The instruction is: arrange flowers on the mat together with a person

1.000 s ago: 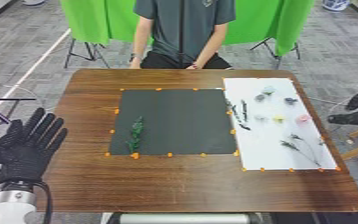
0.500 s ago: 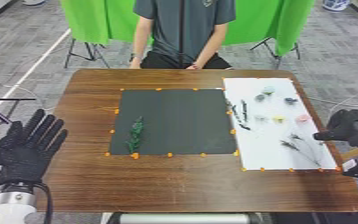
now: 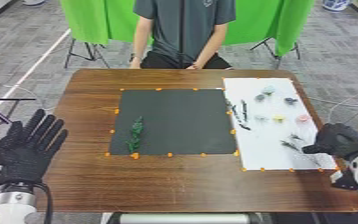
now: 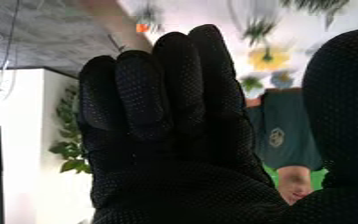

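Note:
The right hand (image 3: 339, 141) is over the right edge of the white mat, by the thin stemmed sprigs (image 3: 291, 145), partly covering them. In the right wrist view the right hand (image 4: 184, 165) has its fingers bent and the thumb apart, holding nothing; a yellow flower (image 4: 268, 58) is beyond it. My left hand (image 3: 23, 150) stands open left of the table. A green leafy sprig (image 3: 135, 135) lies on the dark mat (image 3: 180, 120). On the white mat (image 3: 255, 160) lie dark twigs (image 3: 244, 111), a yellow flower (image 3: 278, 118), a pink flower (image 3: 302, 118) and several other small blooms (image 3: 268, 90).
The brown wooden table (image 3: 87, 175) surrounds both mats, with small orange markers (image 3: 169, 155) along their edges. A person (image 3: 182, 35) sits at the far side, hands low by the table's far edge.
The right hand has come in from beyond the table's right side to above the white mat's right edge. The left hand and the flowers have stayed put.

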Controlling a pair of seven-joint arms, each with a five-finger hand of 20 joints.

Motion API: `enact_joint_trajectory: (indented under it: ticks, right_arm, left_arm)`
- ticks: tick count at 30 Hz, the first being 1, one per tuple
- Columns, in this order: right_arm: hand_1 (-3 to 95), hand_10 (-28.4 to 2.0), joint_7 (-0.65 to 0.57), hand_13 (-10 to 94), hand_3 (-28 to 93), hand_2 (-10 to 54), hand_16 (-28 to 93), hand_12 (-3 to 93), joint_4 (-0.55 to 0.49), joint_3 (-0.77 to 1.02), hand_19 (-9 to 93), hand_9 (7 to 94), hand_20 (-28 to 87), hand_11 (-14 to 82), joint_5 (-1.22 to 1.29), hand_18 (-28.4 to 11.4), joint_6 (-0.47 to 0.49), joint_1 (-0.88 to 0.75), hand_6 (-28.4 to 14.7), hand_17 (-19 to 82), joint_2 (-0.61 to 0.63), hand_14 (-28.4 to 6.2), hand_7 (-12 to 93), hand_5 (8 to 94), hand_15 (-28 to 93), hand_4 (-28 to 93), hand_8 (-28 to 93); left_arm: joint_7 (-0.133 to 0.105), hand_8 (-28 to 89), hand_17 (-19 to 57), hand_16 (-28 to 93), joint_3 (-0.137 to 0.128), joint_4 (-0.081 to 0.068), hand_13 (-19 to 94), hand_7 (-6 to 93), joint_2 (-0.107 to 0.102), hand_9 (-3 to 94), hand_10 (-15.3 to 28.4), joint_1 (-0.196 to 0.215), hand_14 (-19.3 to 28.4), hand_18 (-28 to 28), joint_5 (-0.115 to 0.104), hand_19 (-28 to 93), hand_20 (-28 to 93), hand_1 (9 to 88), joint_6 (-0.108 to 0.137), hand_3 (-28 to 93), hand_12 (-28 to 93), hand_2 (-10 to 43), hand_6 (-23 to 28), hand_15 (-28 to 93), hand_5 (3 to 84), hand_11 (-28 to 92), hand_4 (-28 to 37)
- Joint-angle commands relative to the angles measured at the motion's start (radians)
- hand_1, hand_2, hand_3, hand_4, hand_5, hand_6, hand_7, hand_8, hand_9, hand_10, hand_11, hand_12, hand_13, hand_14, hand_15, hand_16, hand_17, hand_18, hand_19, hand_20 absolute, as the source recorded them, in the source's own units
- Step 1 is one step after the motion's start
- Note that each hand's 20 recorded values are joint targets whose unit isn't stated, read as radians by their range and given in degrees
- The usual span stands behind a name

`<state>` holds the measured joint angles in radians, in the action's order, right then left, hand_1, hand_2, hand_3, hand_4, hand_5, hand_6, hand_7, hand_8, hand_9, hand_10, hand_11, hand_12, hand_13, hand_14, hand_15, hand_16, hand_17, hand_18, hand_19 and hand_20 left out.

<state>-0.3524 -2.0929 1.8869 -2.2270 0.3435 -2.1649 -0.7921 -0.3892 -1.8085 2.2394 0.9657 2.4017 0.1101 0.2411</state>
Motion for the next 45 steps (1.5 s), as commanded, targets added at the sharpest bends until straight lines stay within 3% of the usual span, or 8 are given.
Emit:
enact_joint_trajectory:
  ticks: [1, 10, 29, 32, 34, 37, 40, 45]
  right_arm:
    - [32.1, -15.2, -0.003, 60, 70, -9.5, 32, 33.6, 0.038, -0.079, 81, 63.7, 33, 53.4, -0.116, -21.9, -0.065, 0.013, -2.1, 34, 0.000, -13.8, 28, 67.2, 71, -28, -14]
    - [48.4, -14.1, -0.077, 65, 70, -9.5, 34, 39.8, 0.051, -0.125, 84, 68.5, 35, 53.9, -0.088, -22.0, -0.166, 0.013, -1.8, 37, 0.008, -13.1, 47, 69.0, 72, -27, 6]
    - [49.8, -13.4, -0.191, 68, 76, -9.1, 34, 46.7, 0.013, -0.145, 88, 72.3, 35, 49.0, -0.062, -22.6, -0.422, -0.015, -3.2, 40, 0.025, -12.2, 50, 69.1, 72, -25, 15]
    - [49.3, -13.4, -0.249, 68, 76, -9.1, 34, 46.9, -0.004, -0.144, 88, 72.4, 34, 48.8, -0.082, -22.5, -0.380, -0.013, -3.2, 40, 0.027, -12.1, 51, 68.9, 72, -24, 15]
    - [42.4, -14.6, -0.265, 66, 74, -9.4, 34, 40.6, -0.004, -0.145, 88, 68.8, 33, 53.4, -0.101, -22.3, -0.331, -0.009, -3.2, 39, 0.023, -12.5, 51, 65.5, 72, -21, 13]
    - [28.0, -17.6, -0.275, 61, 76, -9.4, 33, 35.5, 0.005, -0.151, 88, 61.2, 30, 56.3, -0.087, -22.0, -0.303, -0.002, -5.7, 37, 0.017, -13.8, 51, 58.6, 73, -19, -15]
    - [25.2, -18.4, -0.273, 60, 75, -9.5, 34, 35.2, 0.003, -0.143, 88, 59.7, 30, 56.0, -0.059, -22.0, -0.216, 0.004, -6.5, 36, 0.004, -14.5, 48, 58.0, 73, -20, -16]
    - [23.7, -18.9, -0.260, 59, 73, -9.5, 33, 35.2, 0.012, -0.155, 88, 59.0, 30, 54.9, -0.046, -22.5, -0.194, 0.012, -6.8, 35, 0.002, -15.2, 36, 59.8, 73, -21, -13]
  left_arm:
    - [0.011, -9, -1.6, -4, 0.005, -0.003, 31, 8.9, 0.008, 39.6, 13.1, -0.001, 12.7, 12.3, 0.002, 24, 12, 27.4, 0.010, 72, 8, 12.3, 6.3, 16, 44.5, 13, -28.3]
    - [0.016, -9, -1.6, -4, 0.007, -0.006, 31, 8.8, 0.009, 39.7, 13.2, -0.001, 12.8, 12.3, -0.002, 24, 12, 27.4, 0.013, 72, 8, 12.3, 6.4, 16, 44.5, 13, -28.3]
    - [0.036, -9, -1.7, -4, 0.024, -0.021, 31, 8.8, 0.000, 39.6, 13.2, -0.023, 12.8, 12.3, 0.000, 25, 12, 27.5, 0.004, 72, 8, 12.3, 6.4, 16, 44.5, 13, -28.3]
    - [0.033, -8, -1.7, -4, 0.028, -0.021, 31, 8.8, -0.001, 39.6, 13.2, -0.024, 12.8, 12.3, -0.001, 24, 12, 27.5, 0.005, 72, 8, 12.3, 6.4, 16, 44.4, 13, -28.3]
    - [0.035, -8, -1.7, -4, 0.028, -0.021, 31, 8.9, -0.001, 39.6, 13.2, -0.023, 12.9, 12.3, -0.002, 24, 12, 27.5, 0.006, 72, 8, 12.4, 6.4, 16, 44.5, 13, -28.3]
    - [0.038, -9, -1.7, -4, 0.028, -0.022, 31, 8.8, 0.001, 39.6, 13.3, -0.025, 12.9, 12.3, -0.002, 24, 12, 27.5, 0.007, 72, 8, 12.4, 6.5, 16, 44.5, 13, -28.3]
    - [0.035, -9, -1.7, -4, 0.026, -0.019, 31, 8.8, 0.000, 39.6, 13.2, -0.019, 13.0, 12.3, -0.002, 24, 12, 27.5, 0.007, 72, 8, 12.4, 6.6, 17, 44.5, 13, -28.3]
    - [0.031, -8, -1.7, -4, 0.026, -0.018, 31, 8.8, 0.000, 39.6, 13.3, -0.015, 13.0, 12.3, -0.003, 25, 12, 27.6, 0.007, 72, 8, 12.4, 6.5, 17, 44.5, 13, -28.3]
